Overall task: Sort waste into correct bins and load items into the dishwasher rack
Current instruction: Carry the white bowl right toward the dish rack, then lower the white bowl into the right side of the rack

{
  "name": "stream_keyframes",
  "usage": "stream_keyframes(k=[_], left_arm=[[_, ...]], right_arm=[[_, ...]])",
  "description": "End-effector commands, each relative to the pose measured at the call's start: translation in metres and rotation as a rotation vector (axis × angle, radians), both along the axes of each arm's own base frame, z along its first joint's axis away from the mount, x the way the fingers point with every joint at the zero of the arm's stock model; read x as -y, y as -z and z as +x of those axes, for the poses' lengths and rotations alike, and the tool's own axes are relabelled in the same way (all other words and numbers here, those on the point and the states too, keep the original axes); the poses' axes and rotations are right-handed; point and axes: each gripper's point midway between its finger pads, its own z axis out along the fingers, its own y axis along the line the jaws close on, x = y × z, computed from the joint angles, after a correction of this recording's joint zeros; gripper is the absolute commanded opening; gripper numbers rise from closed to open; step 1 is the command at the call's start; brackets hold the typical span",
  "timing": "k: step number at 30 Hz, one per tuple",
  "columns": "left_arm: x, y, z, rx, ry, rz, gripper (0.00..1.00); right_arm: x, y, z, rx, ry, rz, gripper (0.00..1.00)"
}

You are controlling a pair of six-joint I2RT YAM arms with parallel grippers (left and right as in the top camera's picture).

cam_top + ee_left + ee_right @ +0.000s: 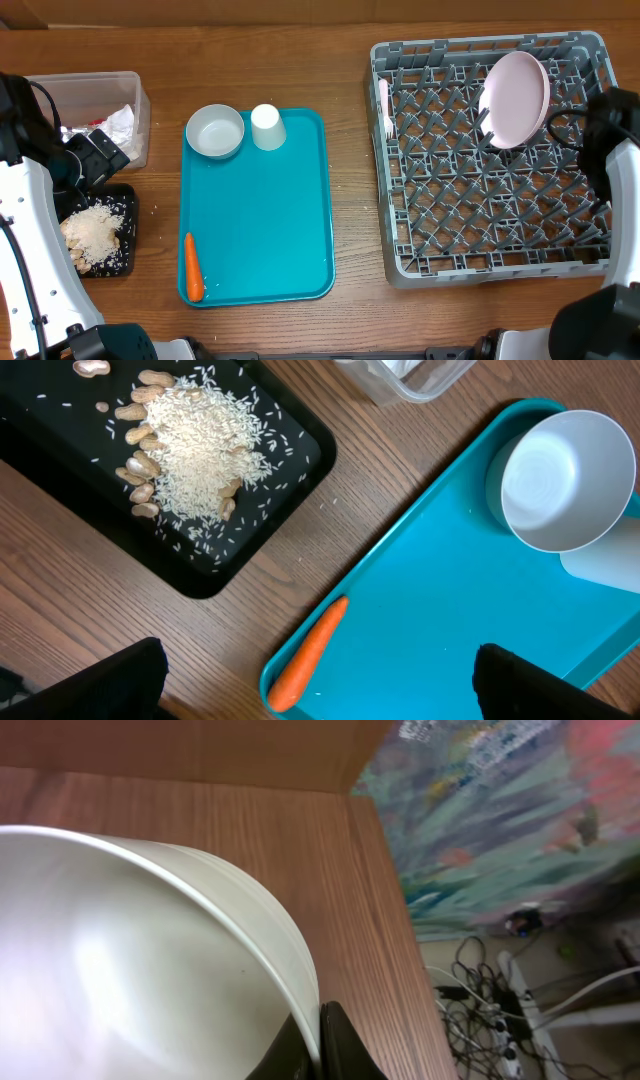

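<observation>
My right gripper point(320, 1045) is shut on the rim of a white bowl point(120, 970). The pale pink plate point(515, 97) stands tilted on edge in the back right of the grey dishwasher rack point(400, 240). A white fork point(385, 105) lies at the rack's left edge. My left gripper point(320, 690) is open and empty, over the black tray at the left. On the teal tray sit a white bowl point(215, 131), a white cup point(267, 127) and an orange carrot point(193, 267). Two bowls show.
The teal tray point(270, 230) lies mid-table. The black tray point(126, 200) at the left holds pale nuts and white grains point(190, 440). The clear tub point(138, 100) behind it holds a crumpled napkin and foil. The table's right edge lies behind the held bowl.
</observation>
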Motion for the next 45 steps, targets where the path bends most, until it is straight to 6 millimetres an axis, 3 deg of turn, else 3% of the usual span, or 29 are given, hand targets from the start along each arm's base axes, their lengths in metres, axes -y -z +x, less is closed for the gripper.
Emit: stream_keyframes(k=[1, 18, 29, 34, 45], left_arm=[[-0.003, 0.000, -0.001, -0.002, -0.023, 0.006, 1.00], [-0.003, 0.000, -0.001, -0.002, -0.023, 0.006, 1.00], [-0.003, 0.000, -0.001, -0.002, -0.023, 0.006, 1.00], [-0.003, 0.000, -0.001, -0.002, -0.023, 0.006, 1.00], [-0.003, 0.000, -0.001, -0.002, -0.023, 0.006, 1.00]], right_arm=[[0.010, 0.008, -0.002, -0.034, 0.029, -0.040, 0.04], [0.007, 0.079, 0.018, -0.267, -0.005, 0.056, 0.04], [-0.006, 0.080, 0.032, -0.283, -0.072, 0.046, 0.10], [-0.023, 0.076, 0.048, -0.285, -0.146, 0.034, 0.22], [-0.052, 0.068, 0.068, -0.299, -0.258, 0.022, 0.23]])
